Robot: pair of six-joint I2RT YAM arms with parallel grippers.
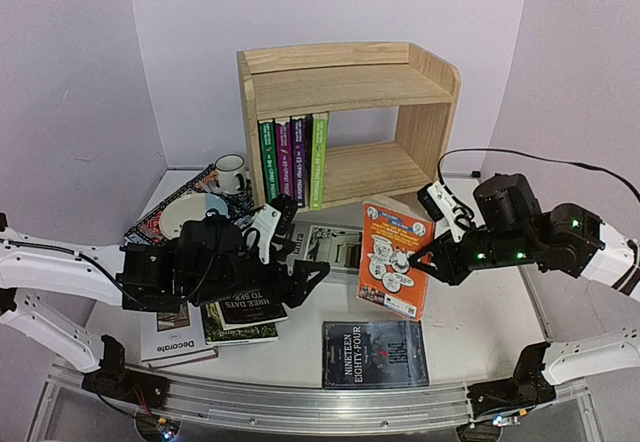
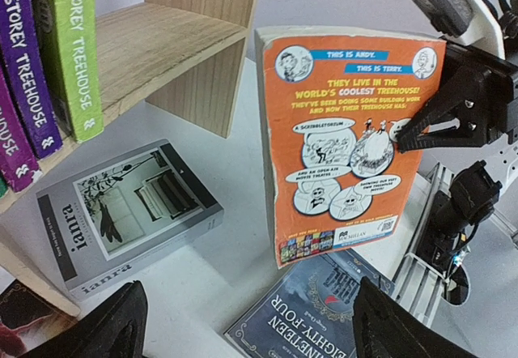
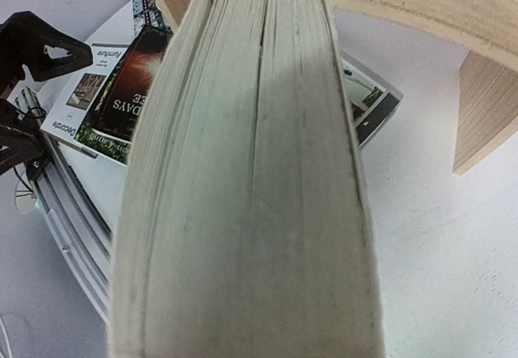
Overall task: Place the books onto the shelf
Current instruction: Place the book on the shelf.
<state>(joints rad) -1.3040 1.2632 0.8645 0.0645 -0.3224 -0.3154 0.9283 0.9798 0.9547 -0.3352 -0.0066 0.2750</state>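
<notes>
My right gripper [image 1: 424, 259] is shut on an orange illustrated book [image 1: 395, 258], holding it upright above the table in front of the shelf [image 1: 350, 82]. In the right wrist view the book's page edge [image 3: 251, 188] fills the frame and hides the fingers. My left gripper [image 1: 295, 252] stands open to the left of the book, its dark fingertips [image 2: 105, 330] wide apart with nothing between them. Green and purple books [image 1: 292, 154] stand at the left of the lower tier. A grey "ianra" book [image 2: 129, 212] and "Nineteen Eighty-Four" [image 1: 375, 354] lie flat on the table.
"Three Days to See" [image 1: 245, 314] and the white "Decorate" [image 1: 175, 344] lie under my left arm. A mug [image 1: 230, 172] and a bowl [image 1: 185, 212] sit on a patterned mat [image 1: 150, 227] at the back left. An aluminium rail [image 1: 300, 407] runs along the near edge.
</notes>
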